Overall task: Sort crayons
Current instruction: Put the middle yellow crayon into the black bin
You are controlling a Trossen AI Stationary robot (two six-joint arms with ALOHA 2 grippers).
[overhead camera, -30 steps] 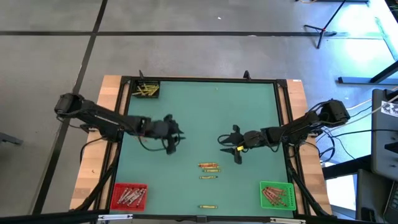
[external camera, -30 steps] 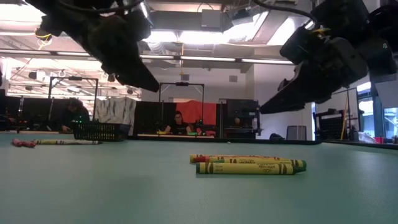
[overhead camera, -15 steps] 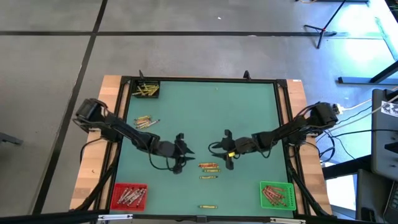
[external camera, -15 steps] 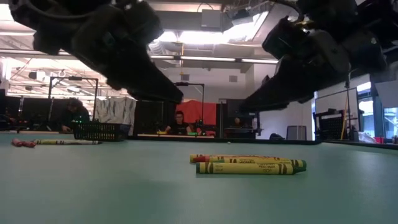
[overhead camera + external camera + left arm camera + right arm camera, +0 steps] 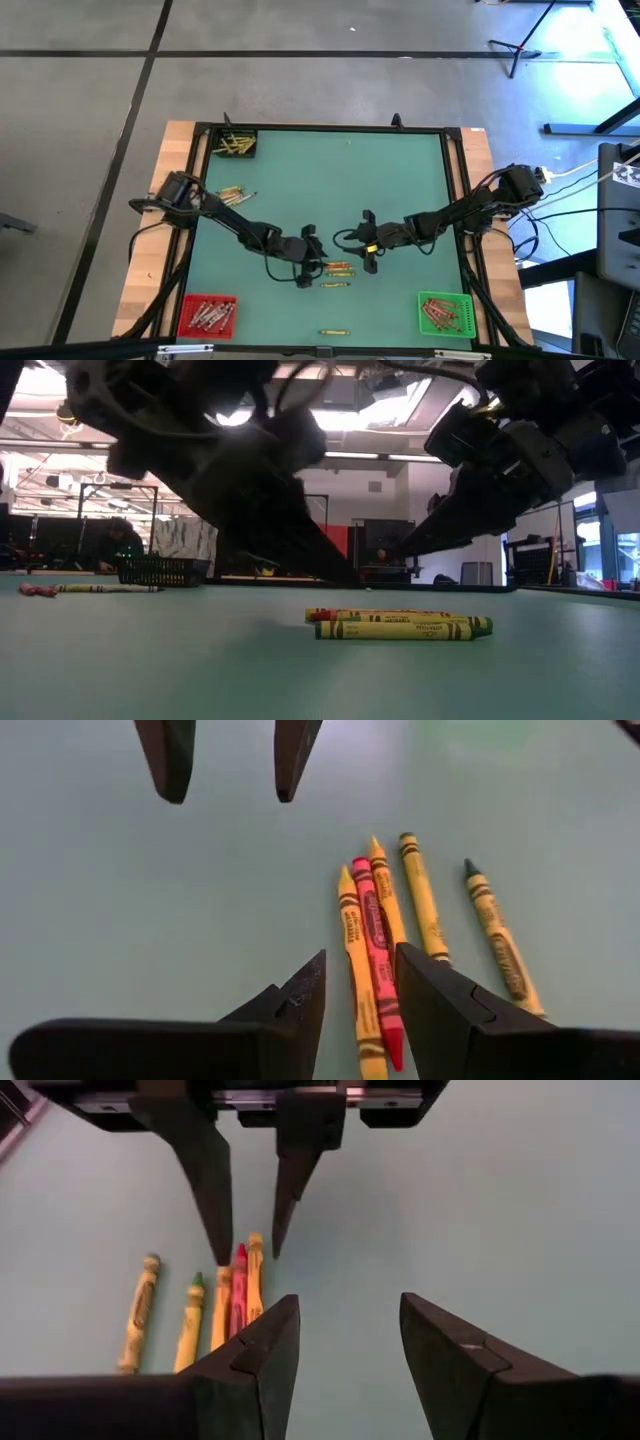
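Both tools hover over crayons mid-worktop.
Left tool (image 5: pixel 309 262) and right tool (image 5: pixel 366 243) have fingers apart, empty, flanking crayons (image 5: pixel 337 268) lying on worktop (image 5: pixel 330 180).

Crayons (image 5: pixel 337 268) in front of left gripper's fingers

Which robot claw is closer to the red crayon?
Left. The left gripper hovers right beside the red crayon, nearly over it; the right gripper sits slightly farther off on its other side.
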